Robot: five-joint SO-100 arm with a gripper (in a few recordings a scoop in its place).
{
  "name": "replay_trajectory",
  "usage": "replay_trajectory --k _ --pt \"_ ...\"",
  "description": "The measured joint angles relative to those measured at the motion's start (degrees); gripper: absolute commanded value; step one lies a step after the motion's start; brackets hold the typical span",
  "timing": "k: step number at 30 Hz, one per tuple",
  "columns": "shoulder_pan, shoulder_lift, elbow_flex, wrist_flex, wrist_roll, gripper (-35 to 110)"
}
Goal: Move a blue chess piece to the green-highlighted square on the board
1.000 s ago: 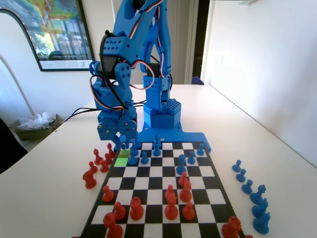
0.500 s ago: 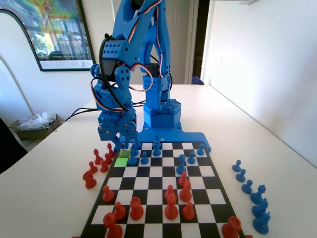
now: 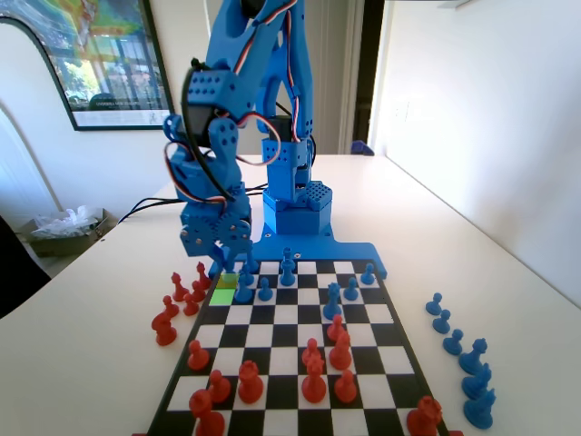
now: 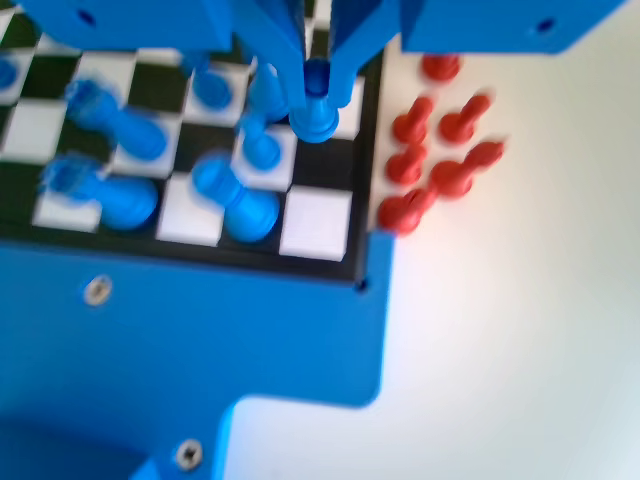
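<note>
Fixed view: we see the flat black-and-white checkered board point(image 3: 300, 363), its lime green-highlighted square point(image 3: 223, 295) at the far left, below the blue two-finger gripper point(image 3: 221, 263). Wrist view: jaws pinch the small blue plastic ball-headed pawn point(image 4: 315, 105). We judge that neighbouring blue pieces point(image 4: 240, 200) risk toppling if it descends off-centre.

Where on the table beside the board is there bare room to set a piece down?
In the fixed view, bare table runs right of the board, beyond the column of captured blue pieces. The left side is crowded near the red pieces, open farther out. The far end is taken by the robot arm's blue base.
</note>
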Motion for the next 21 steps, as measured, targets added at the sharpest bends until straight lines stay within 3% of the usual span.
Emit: replay_trajectory --k 21 --pt "-3.0 -9.2 -5.3 -6.9 4.1 1"
